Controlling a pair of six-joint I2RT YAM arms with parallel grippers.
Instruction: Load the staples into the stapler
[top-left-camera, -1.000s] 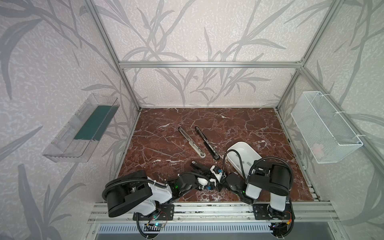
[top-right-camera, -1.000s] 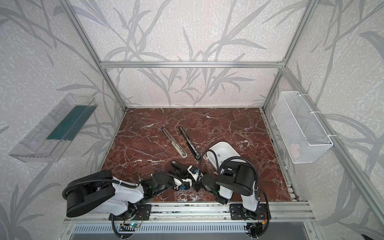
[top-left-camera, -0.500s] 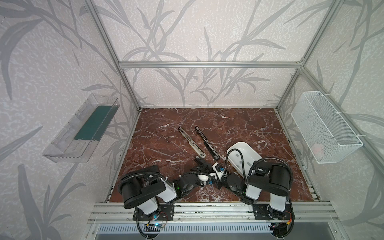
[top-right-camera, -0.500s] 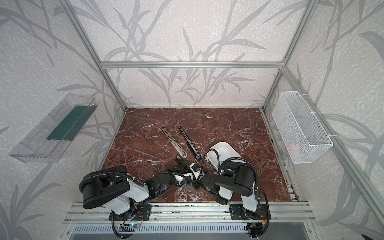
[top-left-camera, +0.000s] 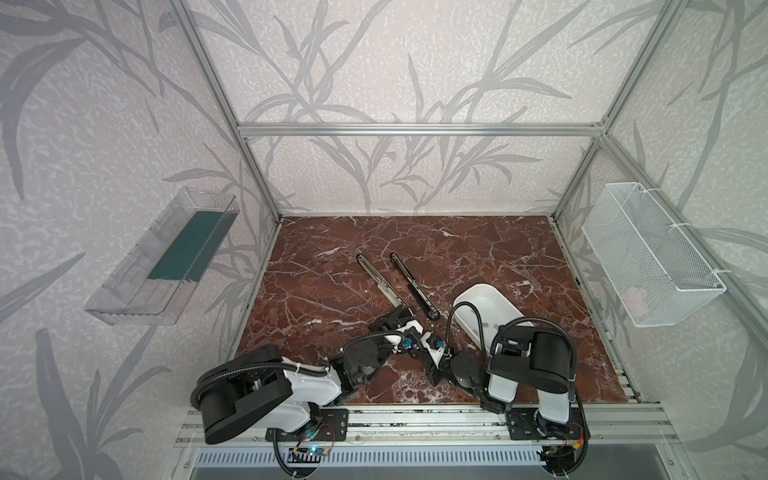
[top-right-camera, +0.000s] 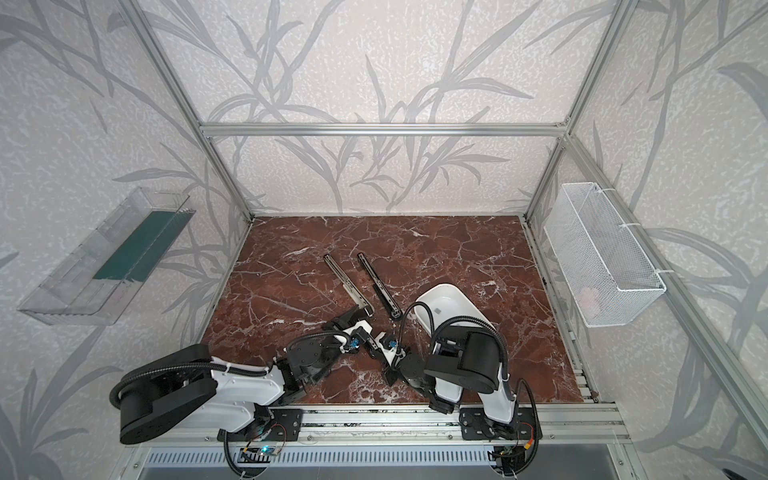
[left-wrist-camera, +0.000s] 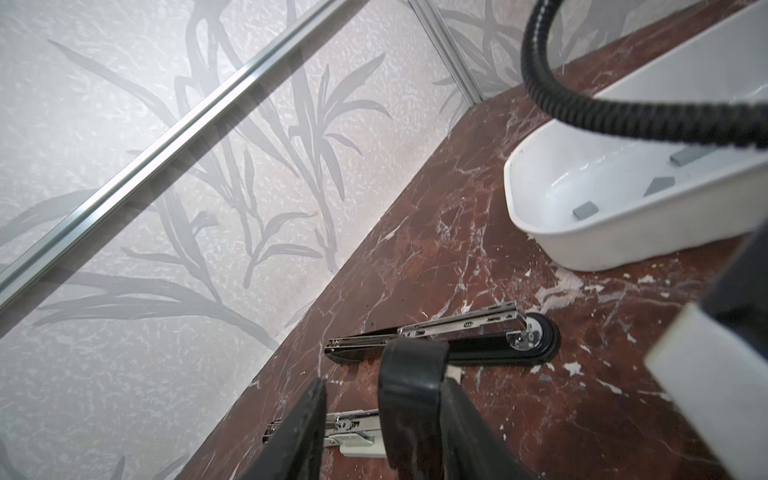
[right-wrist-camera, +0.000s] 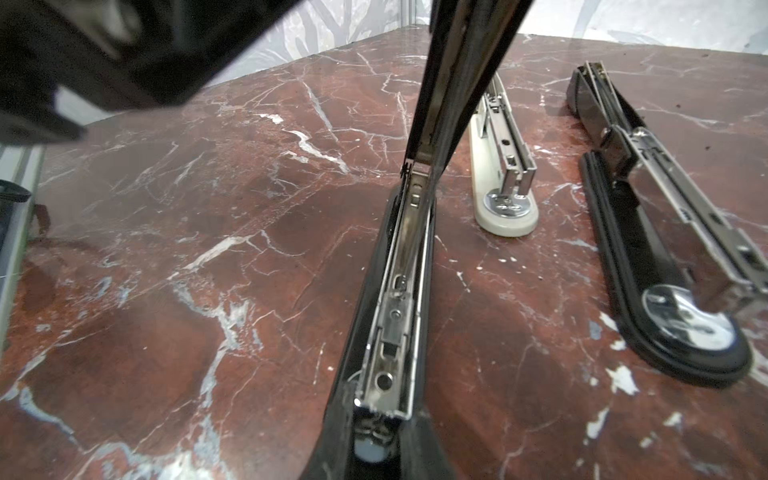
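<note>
Left gripper (top-left-camera: 395, 319) — nearer beige stapler (top-left-camera: 379, 279)

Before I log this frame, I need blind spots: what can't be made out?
Small grey metal staple strips in the white oval plastic tray: count; black ribbed cable crosses it in left wrist view, right arm hides part in both top views.
Raised-lid black stapler: whether gripped; cut off at right wrist view's edge.
Pink item in white wire basket: too small in both top views.

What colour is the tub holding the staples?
White; the tub shows best in the left wrist view.
</note>
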